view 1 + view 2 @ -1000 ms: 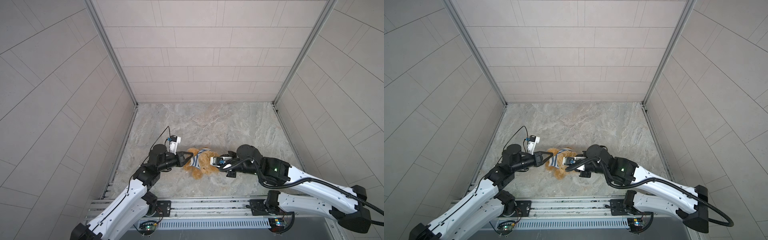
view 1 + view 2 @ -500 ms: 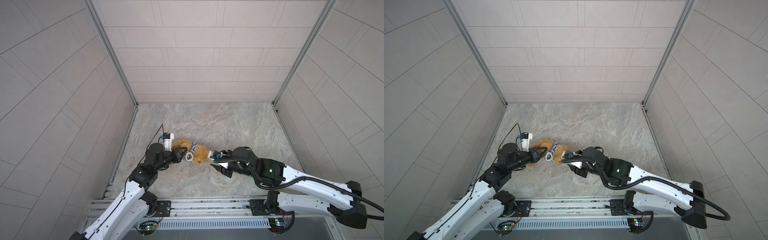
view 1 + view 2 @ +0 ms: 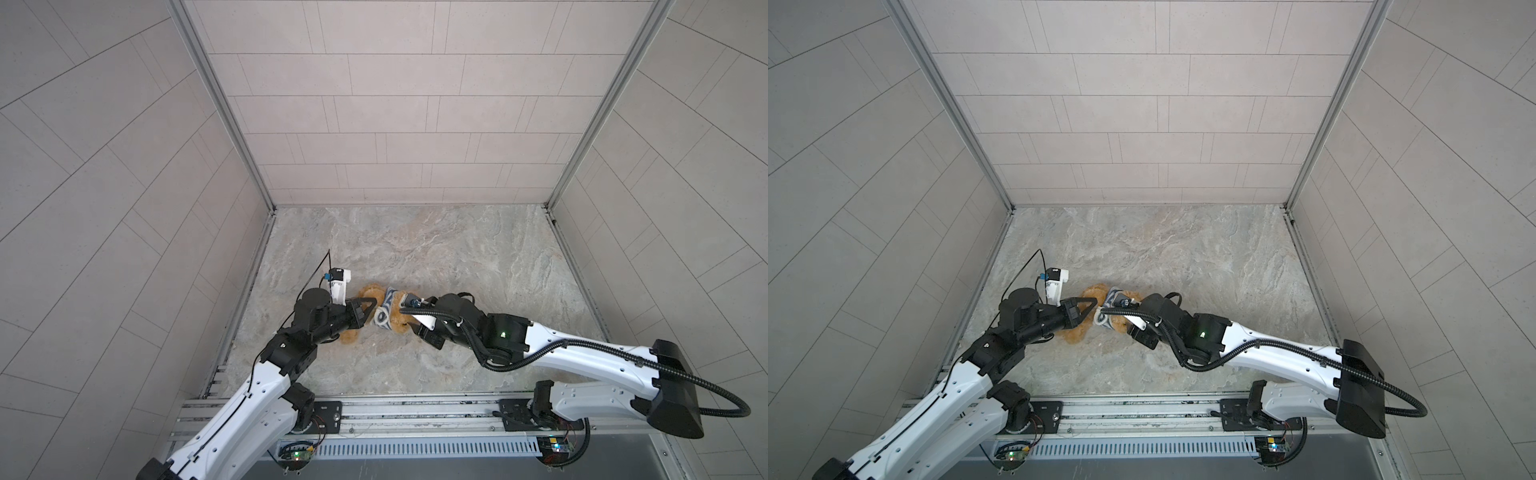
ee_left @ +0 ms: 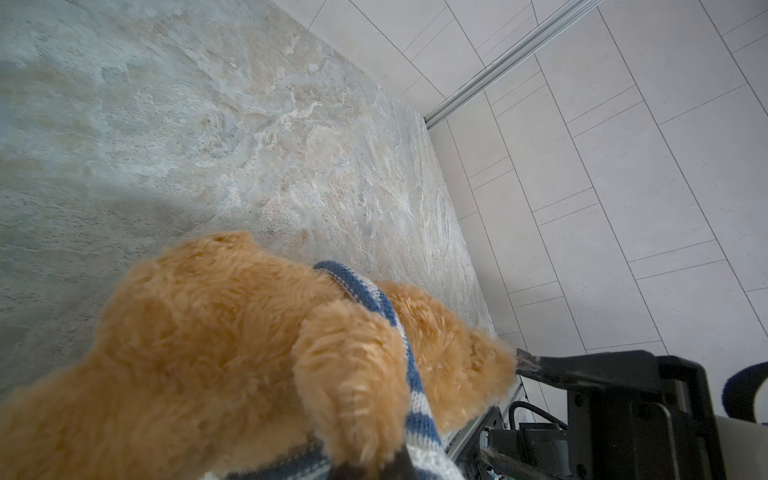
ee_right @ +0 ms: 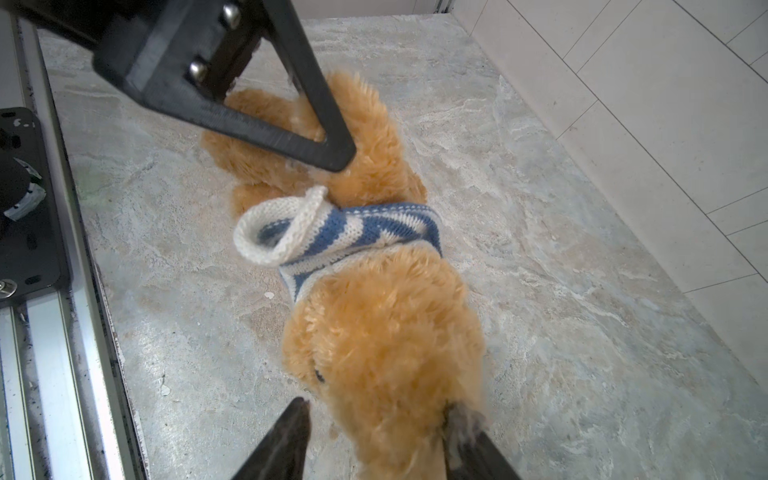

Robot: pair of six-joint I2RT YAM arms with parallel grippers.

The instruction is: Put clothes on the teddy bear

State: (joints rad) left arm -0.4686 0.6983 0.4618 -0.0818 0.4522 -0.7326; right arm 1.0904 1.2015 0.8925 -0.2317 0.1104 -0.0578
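The teddy bear [image 5: 386, 324] lies on the stone-patterned table between my two grippers, golden-brown and fluffy; it also shows in both top views [image 3: 400, 329] [image 3: 1096, 291]. A blue-and-white striped shirt [image 5: 353, 232] [image 3: 388, 300] is bunched round its middle, with one white-hemmed opening curled loose. My left gripper [image 3: 371, 313] [image 5: 336, 160] is shut on the shirt at the bear's body [image 4: 208, 332]; fur hides most of its fingertips in the left wrist view. My right gripper [image 5: 379, 405] stands open astride the bear's head: one finger is clear of it and the other brushes the fur.
Tiled walls [image 3: 395, 124] close the table in at the back and on both sides. An aluminium rail [image 3: 395, 411] with both arm bases runs along the front edge. Bare stone surface [image 3: 478, 257] spreads behind and to the right of the bear.
Both grippers and the bear have shifted slightly left and towards the back. My right gripper's jaws have spread apart round the bear's head. The left gripper stays shut.
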